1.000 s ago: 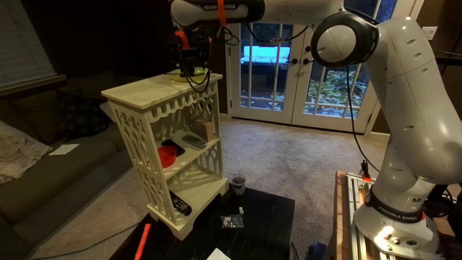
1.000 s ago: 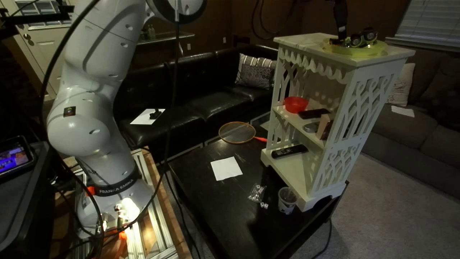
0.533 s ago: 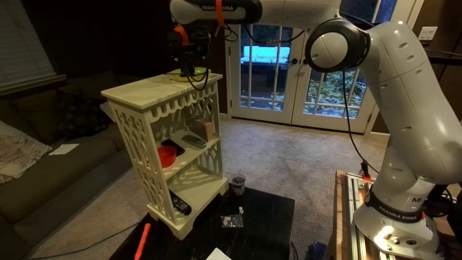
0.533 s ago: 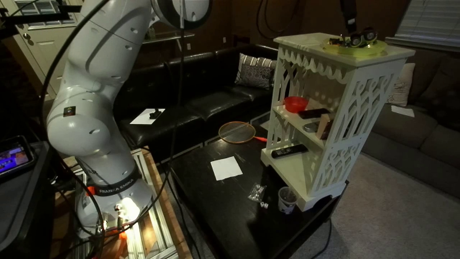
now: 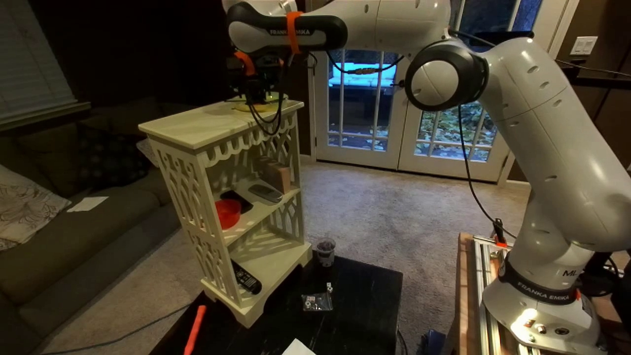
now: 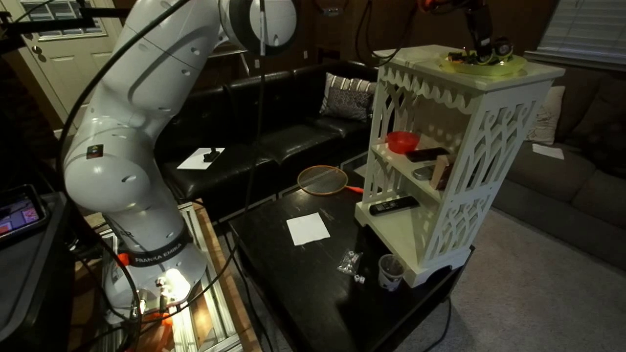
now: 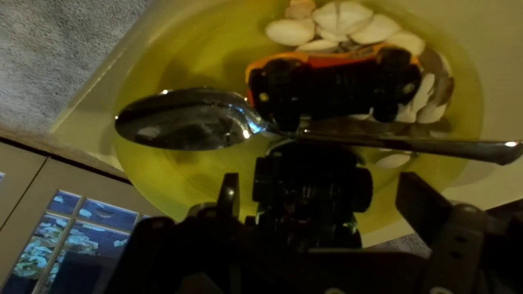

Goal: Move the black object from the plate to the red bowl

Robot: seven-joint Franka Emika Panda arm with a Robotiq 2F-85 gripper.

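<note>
Trouble, from where I stand, would most likely come from the crowding on the plate [image 7: 184, 49]. A spoon [image 7: 192, 120] lies across it, handle reaching past the plate's rim, and the black object [image 7: 310, 192] sits on the plate right alongside (what look like wheels stick out of it, though it's too dark to be sure); whether the two touch I can't tell. If the hand [image 7: 320, 194] came together a little askew, I'd expect a finger [image 7: 421, 204] to drag that handle or shove the orange toy car [image 7: 335, 85] on the plate beyond it. The black object looks knobbly, too, so a pinch on one bump might let it twist and slip. Getting it to the red bowl [image 6: 403, 142], one shelf below the plate in the same white shelf unit [image 5: 207, 123], could mean knocking that unit's top edge. As for pose, the arm [image 5: 552, 123] reaches out high and bends, so that the hand points down over the plate, fingers parted wide to either side of the black object, nothing gripped
</note>
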